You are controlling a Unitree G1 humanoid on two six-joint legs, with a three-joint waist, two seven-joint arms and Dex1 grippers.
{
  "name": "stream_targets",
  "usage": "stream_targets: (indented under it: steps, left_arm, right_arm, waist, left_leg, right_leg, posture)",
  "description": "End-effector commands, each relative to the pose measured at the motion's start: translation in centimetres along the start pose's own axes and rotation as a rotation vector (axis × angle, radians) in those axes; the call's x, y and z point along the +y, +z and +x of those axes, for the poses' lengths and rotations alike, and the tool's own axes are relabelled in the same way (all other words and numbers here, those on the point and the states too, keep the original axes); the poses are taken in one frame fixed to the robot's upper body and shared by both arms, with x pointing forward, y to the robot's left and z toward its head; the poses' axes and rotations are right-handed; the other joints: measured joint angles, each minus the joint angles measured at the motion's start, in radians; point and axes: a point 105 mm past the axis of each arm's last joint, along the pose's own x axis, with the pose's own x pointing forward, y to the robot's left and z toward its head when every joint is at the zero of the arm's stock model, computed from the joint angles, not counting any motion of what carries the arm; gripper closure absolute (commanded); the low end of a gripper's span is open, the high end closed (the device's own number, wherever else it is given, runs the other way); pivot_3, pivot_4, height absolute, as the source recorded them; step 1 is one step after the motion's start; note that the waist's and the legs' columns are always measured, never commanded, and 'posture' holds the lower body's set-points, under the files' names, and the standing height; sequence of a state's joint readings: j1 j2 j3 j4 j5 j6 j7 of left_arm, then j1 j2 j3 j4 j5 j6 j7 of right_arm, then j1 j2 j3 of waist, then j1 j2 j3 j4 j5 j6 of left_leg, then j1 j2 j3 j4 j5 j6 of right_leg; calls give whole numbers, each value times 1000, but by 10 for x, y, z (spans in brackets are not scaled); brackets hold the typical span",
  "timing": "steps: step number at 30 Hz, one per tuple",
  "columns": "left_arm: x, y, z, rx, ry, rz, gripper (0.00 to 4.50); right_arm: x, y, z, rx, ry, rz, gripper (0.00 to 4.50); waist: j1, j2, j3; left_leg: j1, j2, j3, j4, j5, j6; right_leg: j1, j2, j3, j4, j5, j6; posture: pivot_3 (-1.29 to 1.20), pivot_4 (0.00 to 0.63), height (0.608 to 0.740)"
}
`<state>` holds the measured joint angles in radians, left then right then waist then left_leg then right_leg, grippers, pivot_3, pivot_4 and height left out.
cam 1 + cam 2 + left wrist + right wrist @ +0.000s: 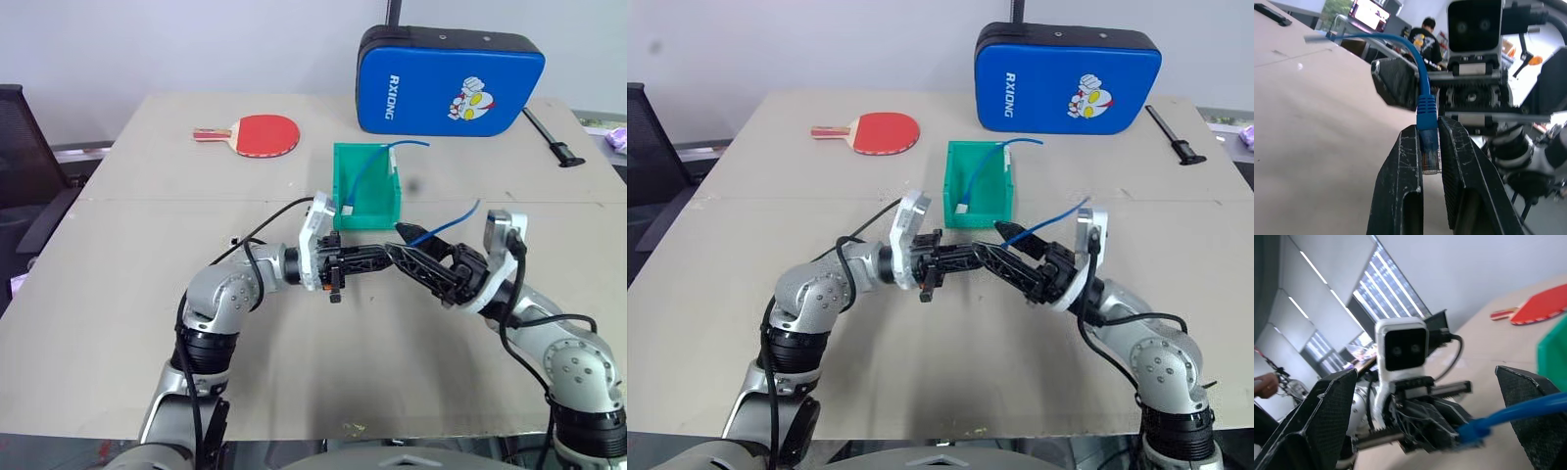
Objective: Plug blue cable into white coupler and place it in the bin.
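left tool clenched on blue cable plug, held above tabletop near bin. right tool spread wide around the cord. risk: plug slips or twists during handover; coupler not visible.

- Head cameras up high, looking forward and down over the beige rectangular counter; the two eyes sit side by side, so both catch the same spread, from the small green plastic bin out to the blue padded case at the far edge.
- Left wrist camera is right in tight, peering along the left pincer at the short bright-blue cable, facing the right arm's white camera block.
- Right wrist camera answers back, close, looking between the fingers of the wide-spread right pincer straight at the left arm's white camera block; red paddle beyond.
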<state>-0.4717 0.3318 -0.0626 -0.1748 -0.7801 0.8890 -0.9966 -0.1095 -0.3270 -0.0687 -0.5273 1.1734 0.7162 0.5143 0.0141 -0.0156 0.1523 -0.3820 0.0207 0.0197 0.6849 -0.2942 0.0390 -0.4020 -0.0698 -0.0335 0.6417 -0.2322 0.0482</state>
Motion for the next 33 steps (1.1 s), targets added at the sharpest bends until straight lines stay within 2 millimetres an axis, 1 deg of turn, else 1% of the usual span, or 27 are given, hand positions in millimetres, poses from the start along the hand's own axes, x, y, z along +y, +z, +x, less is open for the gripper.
stream_targets:
  steps: [1, 2, 3, 6, 7, 8, 16, 20, 24, 26, 27, 28, 29, 30, 33]
  left_arm:
    - [-13, 19, 5, -53, -44, 35, 4500]
    - [-14, 21, 5, -68, -46, 27, 4500]
    - [-14, 23, 5, -79, -47, 20, 4500]
    - [-16, 24, 5, -82, -51, 8, 4500]
    - [-16, 24, 5, -80, -56, 3, 4500]
    - [-17, 23, 4, -77, -63, -4, 4500]
    - [-21, 20, 0, -60, -87, -31, 4500]
    - [-20, 16, -1, -42, -86, -28, 4500]
    - [-16, 15, -2, -50, -67, -22, 4500]
    - [-15, 14, -2, -54, -62, -20, 4500]
    - [-15, 14, -2, -54, -61, -20, 4500]
    - [-15, 14, -2, -55, -60, -18, 4500]
    - [-14, 13, -2, -56, -58, -18, 4500]
    - [-14, 13, -2, -56, -57, -18, 4500]
    - [-14, 11, -2, -55, -54, -17, 4500]
  right_arm:
    - [5, 6, 8, -46, 25, -1, 916]
    - [5, 6, 9, -52, 25, 0, 1298]
    - [5, 6, 10, -55, 25, 0, 1880]
    - [5, 9, 12, -84, 25, 12, 3314]
    - [5, 10, 13, -97, 26, 18, 3708]
    - [5, 11, 13, -107, 27, 22, 3750]
    - [10, 14, 14, -132, 48, 57, 3765]
    - [16, 21, 12, -171, 90, 131, 3790]
    - [18, 21, 9, -152, 103, 145, 3887]
    - [18, 21, 8, -141, 105, 141, 2860]
    - [17, 21, 8, -143, 100, 139, 2523]
    - [17, 21, 8, -149, 92, 138, 1973]
    - [15, 23, 8, -162, 83, 137, 1548]
    - [14, 24, 8, -171, 77, 139, 1309]
    - [13, 25, 7, -174, 70, 140, 1309]
  waist:
    - [-2, 0, 0]
    - [-2, 0, 0]
    - [-2, 0, 0]
    - [-2, 0, 0]
    - [-2, 0, 0]
    - [-2, 0, 0]
    - [-2, 0, 0]
    - [-2, 0, 0]
    - [-2, 0, 0]
    - [-2, 0, 0]
    - [-2, 0, 0]
    - [-2, 0, 0]
    - [-3, 0, 0]
    - [-2, 0, 0]
    - [-2, 0, 0]
  left_leg:
    - [0, 0, 0, 0, 0, 0]
    - [0, 0, 0, -1, 0, 0]
    - [0, 0, 0, -1, 0, 0]
    - [0, 0, 0, -1, 0, 0]
    - [0, 0, 0, -1, 0, 0]
    - [1, 0, 0, -1, 0, 0]
    - [0, 0, 0, -1, 0, 0]
    - [0, 0, 0, -1, 0, 0]
    - [0, 0, 0, -1, 0, 0]
    - [0, 0, 1, -1, 0, 0]
    - [0, 0, 1, -1, 0, 0]
    - [0, 0, 1, -1, 0, 0]
    - [0, 0, 1, -1, 0, 0]
    - [0, 0, 0, -1, 0, 0]
    - [0, 0, 0, -1, 0, 0]
  right_leg:
    - [-1, 0, 0, 0, 0, 0]
    - [-1, 0, 0, 0, 0, 0]
    - [-1, 0, 0, 0, 0, 0]
    - [-1, 0, 0, 0, 0, 0]
    - [-1, 0, 0, 1, 0, 0]
    - [-1, 1, 0, 1, 0, 0]
    - [-1, 1, 1, 1, 0, 0]
    - [-1, 1, 1, 1, 0, 0]
    - [-1, 1, 1, 1, 0, 0]
    - [-1, 1, 1, 0, 0, 0]
    - [-1, 1, 1, 0, 0, 0]
    - [-1, 1, 1, 0, 0, 0]
    - [-1, 1, 1, 0, 0, 0]
    - [-1, 1, 1, 0, 0, 0]
    - [-2, 1, 1, 0, 0, 0]
  posture:
    - [0, 150, 728]
    - [0, 150, 728]
    - [0, 150, 728]
    - [0, 150, 728]
    - [0, 150, 728]
    - [0, 150, 728]
    - [0, 150, 728]
    - [0, 150, 728]
    - [0, 150, 728]
    - [0, 150, 728]
    - [0, 150, 728]
    - [0, 150, 728]
    - [0, 150, 728]
    - [0, 150, 728]
    - [0, 150, 728]
